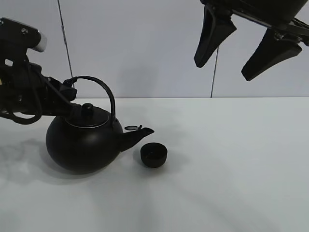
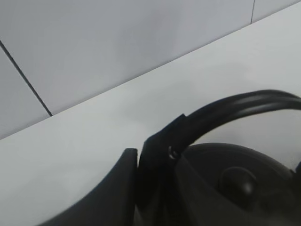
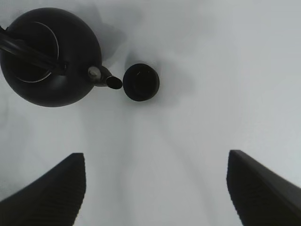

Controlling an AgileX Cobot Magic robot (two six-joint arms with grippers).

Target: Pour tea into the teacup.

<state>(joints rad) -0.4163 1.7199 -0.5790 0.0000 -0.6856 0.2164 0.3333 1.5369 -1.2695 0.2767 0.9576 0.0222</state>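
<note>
The small black teacup (image 1: 154, 155) stands on the white table, just right of the spout (image 1: 140, 133) of the large black kettle (image 1: 83, 142). My left gripper (image 1: 71, 94) is shut on the left end of the kettle's arched handle (image 1: 102, 89). The left wrist view shows a finger (image 2: 120, 186) against the handle (image 2: 235, 107) above the lid knob (image 2: 240, 181). My right gripper (image 1: 223, 70) hangs open and empty high above the table. Its wrist view looks down on the kettle (image 3: 51, 56) and the teacup (image 3: 141, 82), between its spread fingers (image 3: 51, 190).
The white table (image 1: 231, 169) runs to a grey panelled wall (image 1: 145, 48) behind. Nothing else stands on the table apart from the kettle and cup.
</note>
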